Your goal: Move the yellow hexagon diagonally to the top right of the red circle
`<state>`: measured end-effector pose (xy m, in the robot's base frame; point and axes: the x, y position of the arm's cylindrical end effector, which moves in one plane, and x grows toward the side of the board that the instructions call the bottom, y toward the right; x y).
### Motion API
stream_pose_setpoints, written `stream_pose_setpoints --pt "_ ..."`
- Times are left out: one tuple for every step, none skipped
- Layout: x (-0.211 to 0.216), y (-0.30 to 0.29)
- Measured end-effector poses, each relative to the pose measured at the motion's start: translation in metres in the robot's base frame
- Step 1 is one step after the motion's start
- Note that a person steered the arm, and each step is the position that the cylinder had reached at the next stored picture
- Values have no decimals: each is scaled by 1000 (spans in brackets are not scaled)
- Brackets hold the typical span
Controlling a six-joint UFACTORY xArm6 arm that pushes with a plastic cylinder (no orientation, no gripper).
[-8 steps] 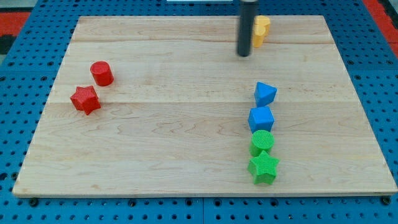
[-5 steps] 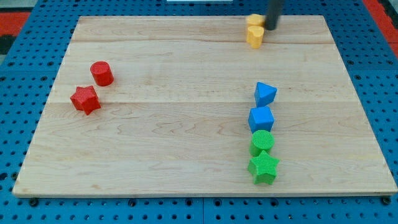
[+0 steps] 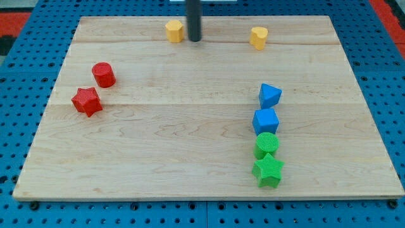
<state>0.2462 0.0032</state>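
Near the view's top edge of the pale wooden board [image 3: 190, 152], my tip [image 3: 194, 40] stands just to the view's right of the yellow hexagon block [image 3: 174, 30], close beside it; whether they touch I cannot tell. The rod has no jaws and holds nothing. That hexagon lies well up and to the view's right of the red cylinder block [image 3: 104, 75], with bare wood between them. A red star block [image 3: 87, 101] sits just below the cylinder. Another yellow block [image 3: 258, 37], shape unclear, rests further right along the top. Down the view's right side run a blue block [image 3: 270, 95], a blue cube [image 3: 266, 121], a green cylinder [image 3: 267, 144] and a green star [image 3: 268, 170].
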Motion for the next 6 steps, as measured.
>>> stream_pose_setpoints --pt "-31 -48" --pt "-34 -115" --pt "5 -129" --pt "33 -113" --pt "1 -107" --pt "24 -78"
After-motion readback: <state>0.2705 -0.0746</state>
